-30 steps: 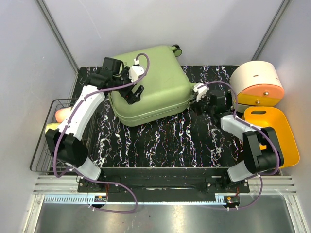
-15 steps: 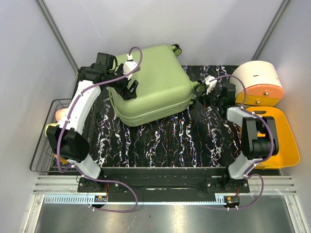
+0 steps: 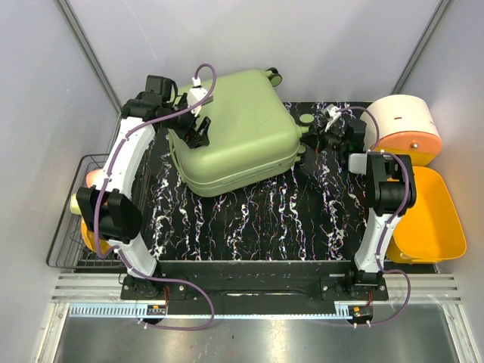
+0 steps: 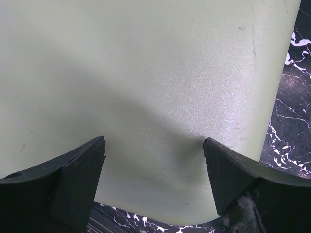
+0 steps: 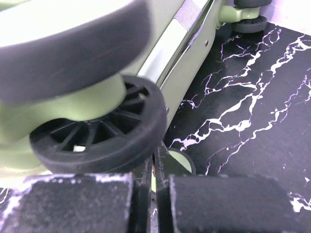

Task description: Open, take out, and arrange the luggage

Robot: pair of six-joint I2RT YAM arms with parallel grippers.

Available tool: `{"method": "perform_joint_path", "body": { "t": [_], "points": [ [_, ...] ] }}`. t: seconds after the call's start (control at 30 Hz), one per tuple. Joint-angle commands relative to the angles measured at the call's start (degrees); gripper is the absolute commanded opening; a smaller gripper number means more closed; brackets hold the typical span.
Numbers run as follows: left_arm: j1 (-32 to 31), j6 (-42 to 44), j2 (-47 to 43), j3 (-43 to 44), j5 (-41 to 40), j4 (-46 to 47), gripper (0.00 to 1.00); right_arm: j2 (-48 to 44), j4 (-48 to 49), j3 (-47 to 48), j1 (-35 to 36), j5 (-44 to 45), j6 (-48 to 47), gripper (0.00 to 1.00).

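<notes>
Luggage (image 3: 234,132) lies closed, upper centre of the overhead view. The left gripper (image 3: 198,137) hangs over its left shell with jaws spread wide, likely to brace it. The right gripper (image 3: 311,142), clenched tight on nothing visible, noses in beside a wheel (image 5: 102,141) — probably hunting the zip seam.

Pale-green luggage (image 3: 234,132) fills the worktop's (image 3: 257,219) 12 o'clock side; 6 o'clock lies open. A wire basket (image 3: 68,234) blocks 9 o'clock; orange tray (image 3: 435,219) and cream drum (image 3: 397,125) block 3 o'clock.
</notes>
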Motion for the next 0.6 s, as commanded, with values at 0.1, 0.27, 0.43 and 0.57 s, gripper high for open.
{"method": "perform_joint_path", "body": {
  "t": [0.1, 0.27, 0.43, 0.57],
  "points": [
    [0.6, 3.0, 5.3, 0.2, -2.8, -8.3, 0.85, 8.1, 12.8, 12.3, -0.5, 3.3, 9.8, 0.00],
    [0.7, 2.8, 7.8, 1.7, -1.9, -9.0, 0.85, 13.2, 14.7, 19.0, 1.4, 2.9, 12.8, 0.02],
    [0.6, 1.2, 9.8, 2.6, -0.4, -9.0, 0.85, 19.4, 15.0, 25.5, 4.6, 4.0, 14.7, 0.05],
    [0.8, -1.2, 10.2, 3.5, -1.3, -7.9, 0.89, 22.0, 14.3, 30.8, 6.4, 5.9, 14.8, 0.15]
  ]
}}
